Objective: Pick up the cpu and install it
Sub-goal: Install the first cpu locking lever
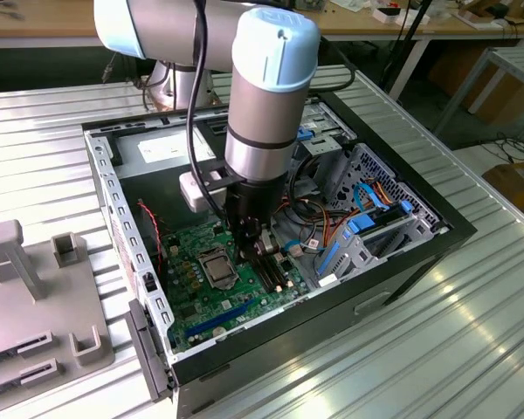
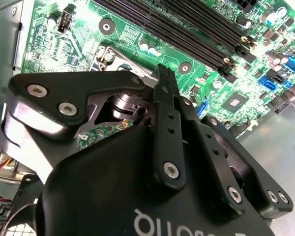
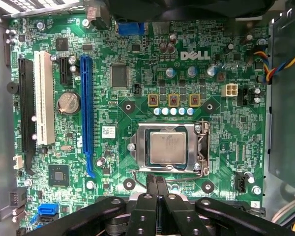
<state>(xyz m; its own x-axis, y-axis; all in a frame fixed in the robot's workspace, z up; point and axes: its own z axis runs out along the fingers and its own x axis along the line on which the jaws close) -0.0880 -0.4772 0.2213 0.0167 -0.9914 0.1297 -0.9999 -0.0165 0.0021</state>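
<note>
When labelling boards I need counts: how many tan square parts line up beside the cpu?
3, in one row near the cpu in the first wrist view: two end ones and a middle one. None looks hidden.

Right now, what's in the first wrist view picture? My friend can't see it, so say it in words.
A silvery square cpu sits inside its metal socket frame in the middle of a green motherboard. The robot's black claw, fingers together, is right beside the socket. A long blue slot and a white slot run along one side.

The arm's tool [image 1: 260, 246] hangs inside the open computer case [image 1: 402, 262], just beside the cpu [image 1: 218, 266].
</note>
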